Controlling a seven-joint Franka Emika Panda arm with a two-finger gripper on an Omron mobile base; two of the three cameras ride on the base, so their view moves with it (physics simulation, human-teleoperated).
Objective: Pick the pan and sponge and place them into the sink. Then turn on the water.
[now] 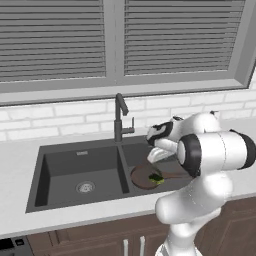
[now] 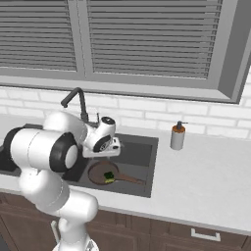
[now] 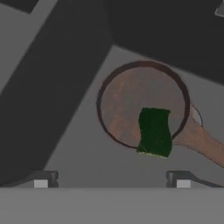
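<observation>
1. Left base view: a kitchen counter (image 1: 15,165) under a shuttered window (image 1: 120,40) and white brick wall. The dark double sink (image 1: 75,172) is set into it, the gooseneck faucet (image 1: 120,120) standing behind the divider. No water runs from it, so that step looks not yet done. The gripper (image 1: 156,155) hangs over the right basin, the arm folded forward with its big elbow joint in front. Directly below the claw lies the pan (image 1: 145,177), the sponge (image 1: 156,178) resting on it. Both look delivered.

2. Right base view: the same counter, with a soap bottle (image 2: 177,136) off to the side, well apart from the claw. The wrist bends down over the basin, and the pan, sponge on top, sits beneath it with its handle (image 2: 132,179) pointing away from the arm.

3. Hand view: grey basin floor. The camera looks straight down, and the two fingertips (image 3: 41,183) stand wide apart, spread and empty. The pan sits just ahead of them and below, the green sponge lying over its near rim. My call: next comes the faucet, behind the claw's present spot.
</observation>
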